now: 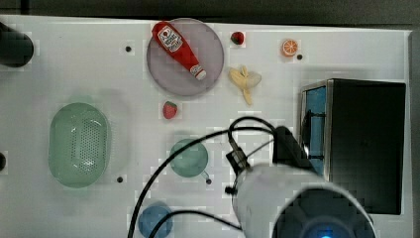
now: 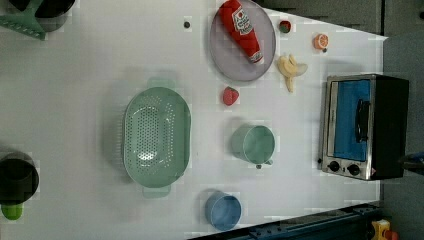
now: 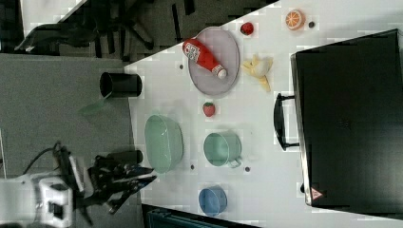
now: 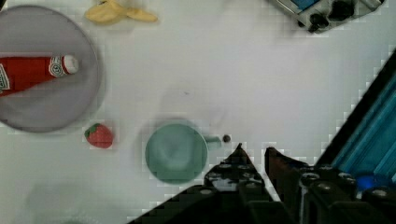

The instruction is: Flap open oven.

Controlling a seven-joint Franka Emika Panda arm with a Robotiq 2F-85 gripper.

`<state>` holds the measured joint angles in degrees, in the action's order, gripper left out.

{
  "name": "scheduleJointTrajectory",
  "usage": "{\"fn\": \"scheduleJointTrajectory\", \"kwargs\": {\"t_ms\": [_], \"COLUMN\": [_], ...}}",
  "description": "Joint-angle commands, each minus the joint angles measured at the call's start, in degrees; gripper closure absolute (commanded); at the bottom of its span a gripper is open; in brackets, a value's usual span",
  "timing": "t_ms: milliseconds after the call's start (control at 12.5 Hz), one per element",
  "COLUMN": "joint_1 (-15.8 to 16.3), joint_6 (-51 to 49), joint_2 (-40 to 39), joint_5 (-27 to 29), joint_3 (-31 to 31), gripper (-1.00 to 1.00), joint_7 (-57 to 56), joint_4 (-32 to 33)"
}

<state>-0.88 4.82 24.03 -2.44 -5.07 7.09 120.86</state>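
Sits at the left view's right end of the counter (image 2: pixel 75 100), that oven (image 2: pixel 387 125): door shut, black bar handle (image 2: pixel 361 120) across blue glass, two dark knobs beside it. And here, seen from the wrist, hangs over the white counter near the green mug (image 4: pixel 176 151): end effector (image 4: pixel 254 154), fingertips a sliver apart, nothing between them.

The oven (image 2: pixel 365 125) beside the gripper (image 4: pixel 254 156) has a brushed silver metal front, blue-tinted glossy glass and a matt black top. The green mug (image 4: pixel 176 151) just ahead looks like smooth plastic. The table (image 1: pixel 99 64) is matt white.
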Motion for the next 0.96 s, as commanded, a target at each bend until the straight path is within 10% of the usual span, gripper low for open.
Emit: {"fn": "scheduleJointTrajectory", "kwargs": {"t_ms": [80, 960], "joint_1": [-0.4, -2.5], "joint_6": [4.2, 36.3], "joint_2": [-1.3, -21.8], "joint_5": [-3.1, -3.9], "joint_3": [-3.5, -20.3], "gripper": [0.65, 0.65], "joint_7": [-14.1, -76.5], "joint_4": [2.5, 5.3]}}
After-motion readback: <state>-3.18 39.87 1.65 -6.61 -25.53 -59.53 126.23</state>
